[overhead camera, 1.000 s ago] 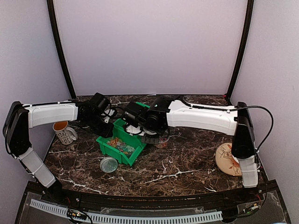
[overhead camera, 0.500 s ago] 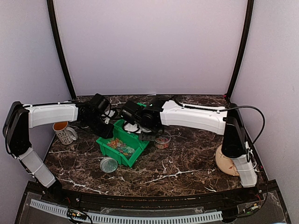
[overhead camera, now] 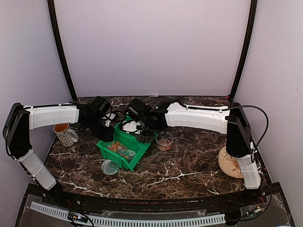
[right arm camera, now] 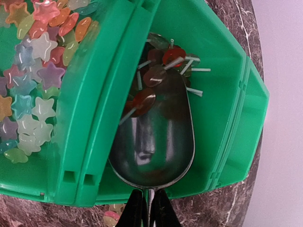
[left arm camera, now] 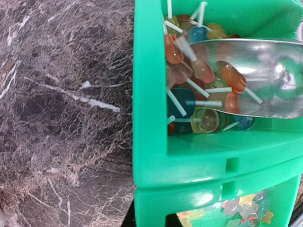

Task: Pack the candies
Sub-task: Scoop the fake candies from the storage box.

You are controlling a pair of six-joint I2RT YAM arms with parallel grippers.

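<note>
Right tool (right arm camera: 148, 211): my two fingers pinch tight on the thin handle of the scoop (right arm camera: 151, 137).
Scoop: it lies in the far part of the green bin (right arm camera: 222, 99), with its mouth pushed in among the candies (right arm camera: 158, 71).
Candies: little ones on white sticks, red, orange, yellow and blue, in a heap at one end of that part. Some rest on the scoop's front edge.
Stars (right arm camera: 33, 99): star sweets fill the next part, past the wall.
Left tool (overhead camera: 106, 131): it is by the bin's left side. I cannot tell if it is wide or narrow.
Counter (left arm camera: 61, 104): dark stone, and the bin sits on it.
</note>
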